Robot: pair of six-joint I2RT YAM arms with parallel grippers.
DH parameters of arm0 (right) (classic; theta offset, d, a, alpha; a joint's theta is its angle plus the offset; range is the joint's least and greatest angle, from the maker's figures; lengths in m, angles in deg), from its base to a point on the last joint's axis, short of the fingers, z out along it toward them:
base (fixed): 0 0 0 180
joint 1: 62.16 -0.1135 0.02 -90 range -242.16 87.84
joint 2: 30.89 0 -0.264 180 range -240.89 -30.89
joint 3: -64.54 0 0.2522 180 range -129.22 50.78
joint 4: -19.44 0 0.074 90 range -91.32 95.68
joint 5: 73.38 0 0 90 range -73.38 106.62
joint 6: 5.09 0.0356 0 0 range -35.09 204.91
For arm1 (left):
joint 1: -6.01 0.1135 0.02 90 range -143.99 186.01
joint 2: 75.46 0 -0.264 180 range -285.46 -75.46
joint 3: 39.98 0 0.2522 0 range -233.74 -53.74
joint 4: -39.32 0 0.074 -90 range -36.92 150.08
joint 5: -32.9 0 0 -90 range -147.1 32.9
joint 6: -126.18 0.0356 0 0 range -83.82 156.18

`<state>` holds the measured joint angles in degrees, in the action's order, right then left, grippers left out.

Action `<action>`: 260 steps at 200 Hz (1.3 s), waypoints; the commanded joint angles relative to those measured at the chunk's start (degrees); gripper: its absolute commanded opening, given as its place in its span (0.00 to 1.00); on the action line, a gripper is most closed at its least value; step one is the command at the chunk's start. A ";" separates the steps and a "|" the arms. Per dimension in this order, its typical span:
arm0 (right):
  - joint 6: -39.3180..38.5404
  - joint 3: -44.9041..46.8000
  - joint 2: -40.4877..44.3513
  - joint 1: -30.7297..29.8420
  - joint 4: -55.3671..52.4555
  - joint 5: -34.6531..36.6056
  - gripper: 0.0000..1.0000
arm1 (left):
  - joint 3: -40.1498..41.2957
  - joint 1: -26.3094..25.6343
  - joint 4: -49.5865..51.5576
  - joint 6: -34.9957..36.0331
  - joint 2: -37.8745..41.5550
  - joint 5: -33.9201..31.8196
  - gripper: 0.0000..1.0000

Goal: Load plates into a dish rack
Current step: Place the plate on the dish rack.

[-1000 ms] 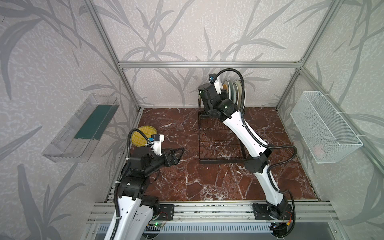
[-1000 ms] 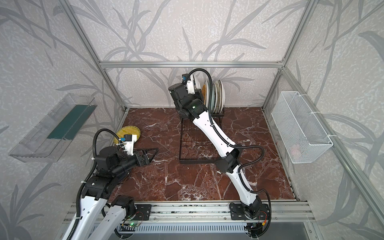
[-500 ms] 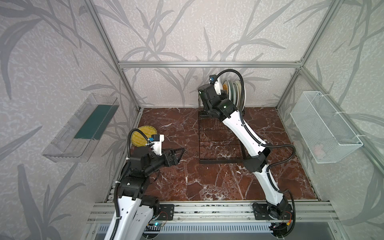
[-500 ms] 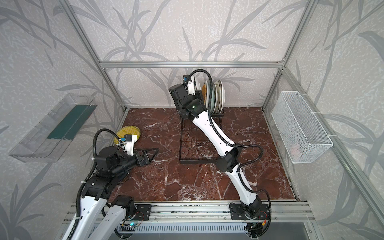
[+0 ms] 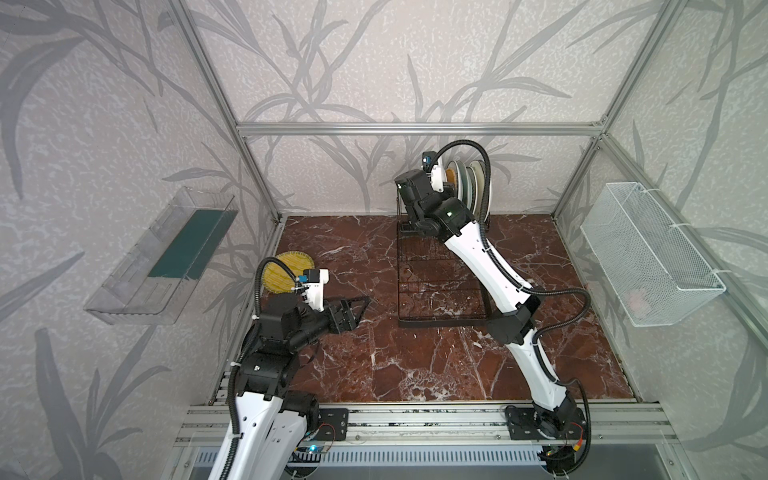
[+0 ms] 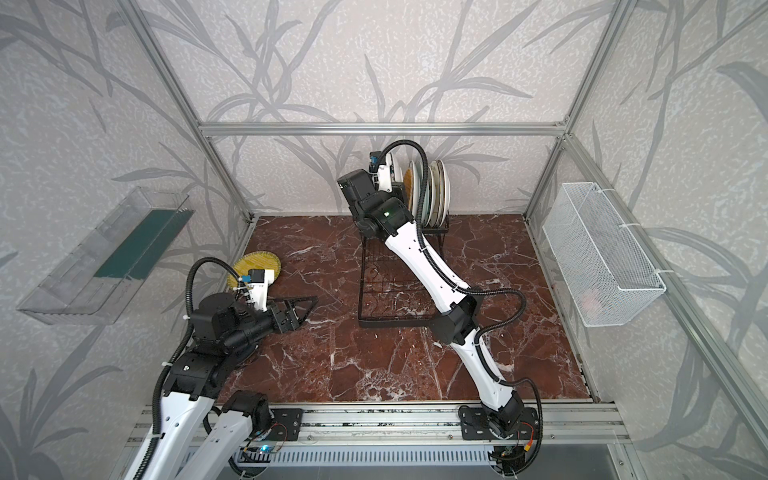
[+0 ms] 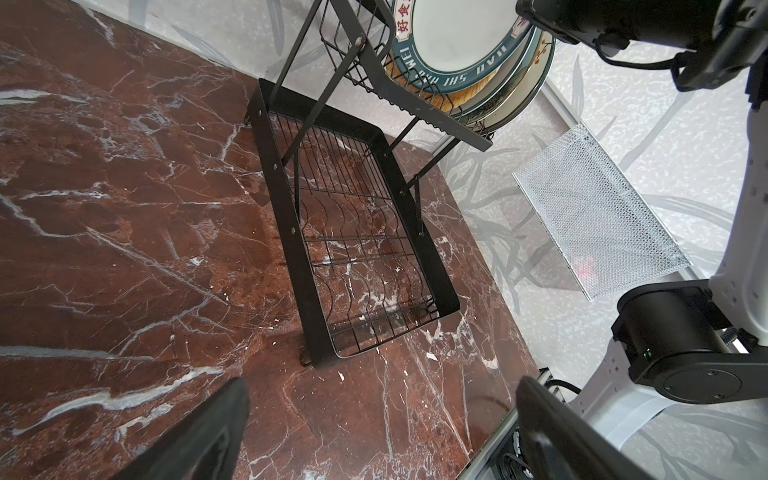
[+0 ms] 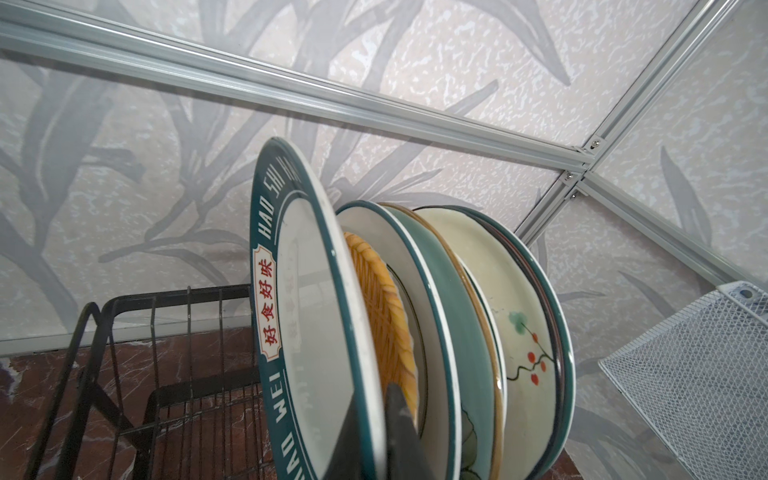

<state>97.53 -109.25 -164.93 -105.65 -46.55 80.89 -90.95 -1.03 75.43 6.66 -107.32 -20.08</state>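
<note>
The black wire dish rack stands at the back middle of the table, and several plates stand upright in its slot row. My right gripper is shut on the rim of a white plate with a lettered teal border. That plate is upright at the near end of the row, beside an orange woven plate. A yellow woven plate lies flat at the left. My left gripper hovers open and empty over the marble.
A white mesh basket hangs on the right wall and a clear plastic bin on the left wall. The rack's flat grid tray holds nothing. My right arm stretches over that tray.
</note>
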 commanded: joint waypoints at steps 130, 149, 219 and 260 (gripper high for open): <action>4.48 -2.04 -1.71 -1.69 -4.56 3.42 0.00 | 0.39 0.30 0.40 0.94 0.56 0.68 0.99; 4.94 -1.85 -1.82 -1.82 -5.24 3.33 0.00 | 0.39 0.31 0.38 0.94 0.57 0.69 0.99; 7.60 -1.85 -1.98 -2.22 -8.03 2.47 0.04 | 0.39 0.36 0.43 0.97 0.74 0.69 0.99; 8.80 -1.78 -2.05 -2.48 -9.01 2.03 0.05 | 0.39 0.36 0.46 0.96 0.89 0.80 0.99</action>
<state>105.53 -109.57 -166.26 -107.37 -51.75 83.23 -90.95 -1.03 75.60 6.68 -107.04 -19.93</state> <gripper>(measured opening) 0.085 0.991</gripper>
